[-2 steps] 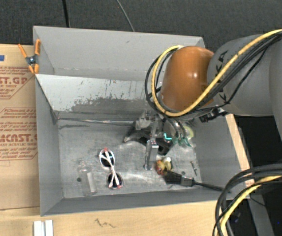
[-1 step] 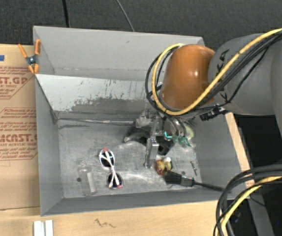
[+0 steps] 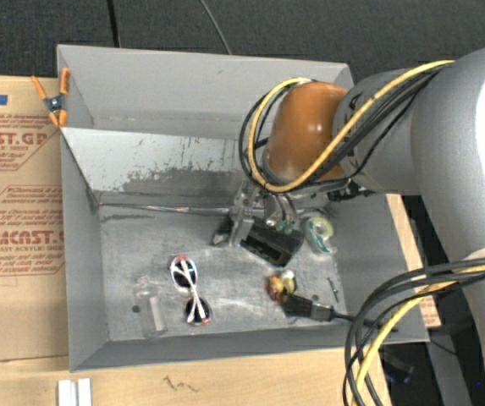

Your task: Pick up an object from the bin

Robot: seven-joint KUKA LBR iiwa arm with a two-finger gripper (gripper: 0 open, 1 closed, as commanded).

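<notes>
The black boxy piece, on the bin floor nearer its right wall and just beside my gripper, looks stiff and light, so I'd pinch across its short sides; how wide the gripper stands I cannot tell.

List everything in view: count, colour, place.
sunglasses: one, white with red and black, bin floor, front middle
tube: one, clear, front left, beside the sunglasses
block: one, black, mid floor, next to the end effector
round thing: one, pale green, right of the block
small lump: one, red and yellow, front right
plug-like piece: one, black, by the front right wall
bin: one, grey metal
end effector: one, metal, low over mid floor
arm: one, grey, orange cover, yellow cables, from the right
</notes>
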